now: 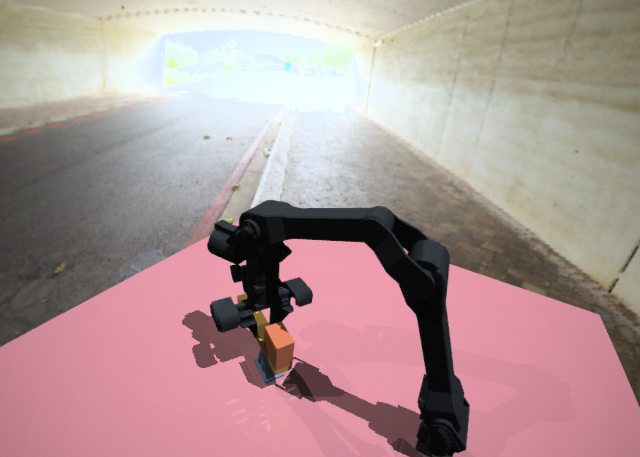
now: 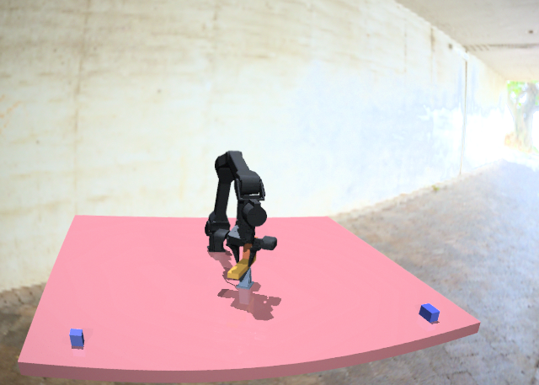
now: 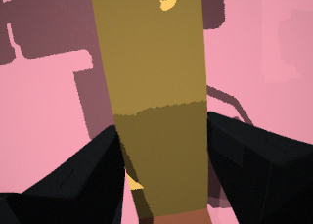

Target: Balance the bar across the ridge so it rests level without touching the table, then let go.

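Observation:
A yellow bar [image 1: 260, 322] [image 2: 236, 272] [image 3: 152, 63] with an orange block [image 1: 279, 344] [image 2: 247, 251] [image 3: 182, 218] on its arm-base end is above the table. My gripper [image 1: 265, 326] [image 2: 244, 264] [image 3: 161, 129] is shut on the bar's sides, beside the orange block. The grey-blue ridge [image 1: 263, 368] [image 2: 247, 280] stands on the table under the bar and is partly hidden by it. I cannot tell whether the bar touches the ridge's top, or whether it is exactly level.
Two small blue blocks [image 2: 76, 338] [image 2: 429, 312] lie near the front corners of the pink table [image 1: 129, 390] [image 2: 152, 328] in the exterior view, well away from the ridge. The arm arches over the table from its base, with shadows around the ridge.

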You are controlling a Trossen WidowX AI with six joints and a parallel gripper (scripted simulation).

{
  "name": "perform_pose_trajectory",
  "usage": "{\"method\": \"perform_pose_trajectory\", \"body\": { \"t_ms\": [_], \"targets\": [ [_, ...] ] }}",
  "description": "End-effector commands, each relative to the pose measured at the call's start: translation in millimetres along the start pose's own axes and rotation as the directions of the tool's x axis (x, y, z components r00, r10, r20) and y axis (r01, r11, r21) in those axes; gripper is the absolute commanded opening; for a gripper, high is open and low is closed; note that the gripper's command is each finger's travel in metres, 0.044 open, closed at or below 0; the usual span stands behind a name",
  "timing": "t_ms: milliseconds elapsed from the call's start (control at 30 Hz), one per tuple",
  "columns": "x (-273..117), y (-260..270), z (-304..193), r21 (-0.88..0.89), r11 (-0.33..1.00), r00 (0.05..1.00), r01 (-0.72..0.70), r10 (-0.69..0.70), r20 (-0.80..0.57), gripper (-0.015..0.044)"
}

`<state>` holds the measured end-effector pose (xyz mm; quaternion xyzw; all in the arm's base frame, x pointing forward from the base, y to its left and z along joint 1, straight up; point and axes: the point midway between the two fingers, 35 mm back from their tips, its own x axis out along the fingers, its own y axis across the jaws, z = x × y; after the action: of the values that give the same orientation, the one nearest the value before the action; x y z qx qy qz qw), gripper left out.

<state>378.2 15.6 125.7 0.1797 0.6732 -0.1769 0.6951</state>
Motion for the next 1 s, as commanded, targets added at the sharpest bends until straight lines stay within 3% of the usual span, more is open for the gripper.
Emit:
{"method": "perform_pose_trajectory", "body": {
  "t_ms": [0, 967],
  "targets": [
    [0.2, 0.9, -0.4, -0.003, 1.000, 1.000, -0.006, 0.006, -0.001, 0.0000],
    [2.6, 0.8, -0.6, -0.003, 1.000, 1.000, -0.006, 0.006, -0.001, 0.0000]
  ]
}}
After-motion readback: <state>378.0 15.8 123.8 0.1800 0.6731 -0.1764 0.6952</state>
